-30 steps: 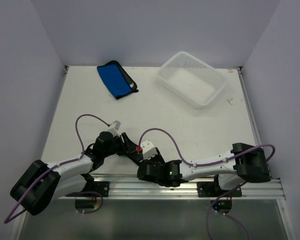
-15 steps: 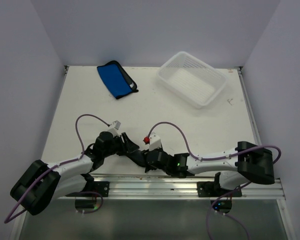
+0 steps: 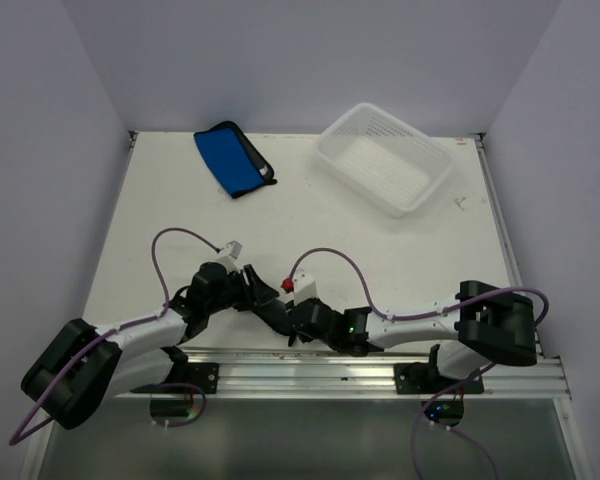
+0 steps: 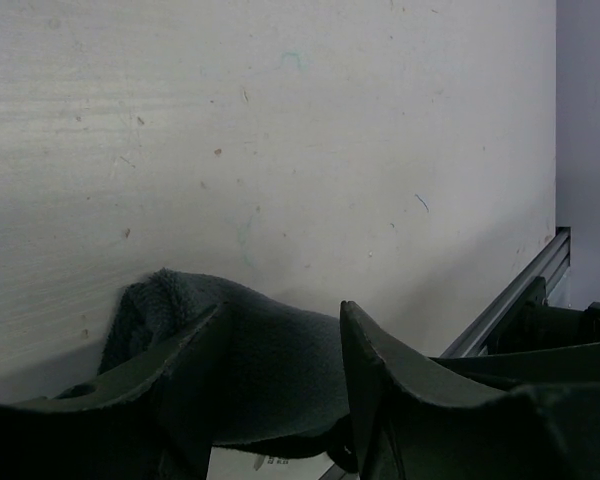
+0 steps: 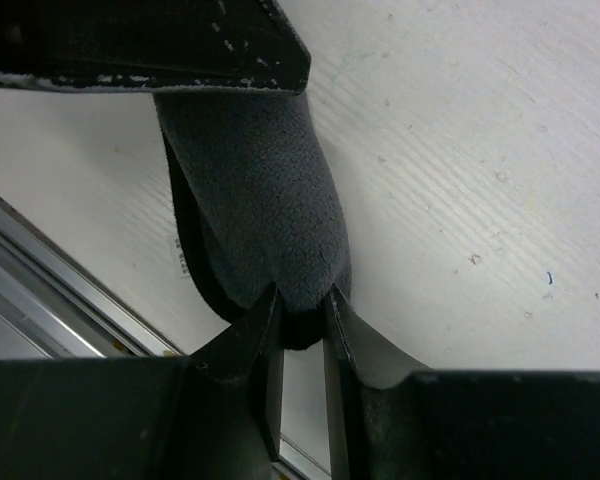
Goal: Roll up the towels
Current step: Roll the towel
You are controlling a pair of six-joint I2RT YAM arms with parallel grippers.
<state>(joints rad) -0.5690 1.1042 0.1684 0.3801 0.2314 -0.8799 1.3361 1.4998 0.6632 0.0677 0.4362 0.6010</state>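
Your tabletop (image 3: 180,220) carries the white basket (image 3: 322,150) at its far right. Your left arm (image 3: 130,335) and right arm (image 3: 420,322) both lie low along the near edge, well in front of the basket, bent inward so their wrists meet to the basket's near left. The blue towel (image 3: 230,160) lies flat, level with the basket and well apart on its left. The dark towel (image 5: 255,190) sits bunched between the two wrists. Your right tool (image 5: 302,295) is pressed together, pinching one end of that dark towel. Your left tool (image 4: 280,310) has its fingers apart with the cloth filling the gap. You cannot tell whether it is squeezing.
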